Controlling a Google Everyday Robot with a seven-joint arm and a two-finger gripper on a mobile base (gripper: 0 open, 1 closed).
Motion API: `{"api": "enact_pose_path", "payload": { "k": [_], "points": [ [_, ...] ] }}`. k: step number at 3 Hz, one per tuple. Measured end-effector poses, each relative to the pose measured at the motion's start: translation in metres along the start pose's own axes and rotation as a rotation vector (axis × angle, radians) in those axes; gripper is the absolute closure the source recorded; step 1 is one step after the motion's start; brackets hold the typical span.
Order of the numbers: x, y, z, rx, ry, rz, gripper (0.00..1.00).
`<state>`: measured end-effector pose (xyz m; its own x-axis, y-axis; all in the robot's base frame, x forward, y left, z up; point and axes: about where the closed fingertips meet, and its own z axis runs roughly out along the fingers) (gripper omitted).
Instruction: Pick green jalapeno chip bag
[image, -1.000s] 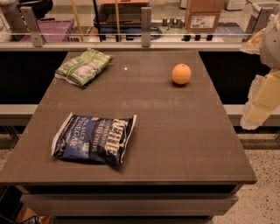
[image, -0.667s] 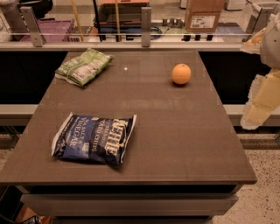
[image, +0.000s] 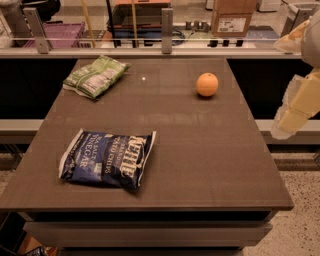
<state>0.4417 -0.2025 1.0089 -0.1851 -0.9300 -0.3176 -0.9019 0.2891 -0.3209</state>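
Note:
The green jalapeno chip bag (image: 96, 75) lies flat at the far left corner of the dark brown table (image: 200, 150), its white label panel facing up. My gripper (image: 296, 107) shows as a pale cream shape at the right edge of the view, off the table's right side and far from the bag, with nothing visibly in it.
A larger dark-blue salt & vinegar chip bag (image: 107, 159) lies at the near left of the table. An orange (image: 207, 84) sits at the far right. A glass rail with metal posts (image: 167, 30) runs behind the table, with a cardboard box (image: 231, 19) beyond it.

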Motion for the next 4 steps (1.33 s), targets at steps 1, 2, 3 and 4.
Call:
{"api": "enact_pose_path", "payload": {
  "k": [1,2,3,4],
  "points": [
    [-0.025,-0.007,-0.003,0.007,-0.156,0.06,0.0],
    [-0.057,-0.015,0.002,0.01,-0.288,0.116,0.0],
    [-0.095,-0.02,0.015,0.038,-0.346,0.143,0.0],
    [-0.133,-0.024,0.033,0.101,-0.35,0.167,0.0]
  ]
}}
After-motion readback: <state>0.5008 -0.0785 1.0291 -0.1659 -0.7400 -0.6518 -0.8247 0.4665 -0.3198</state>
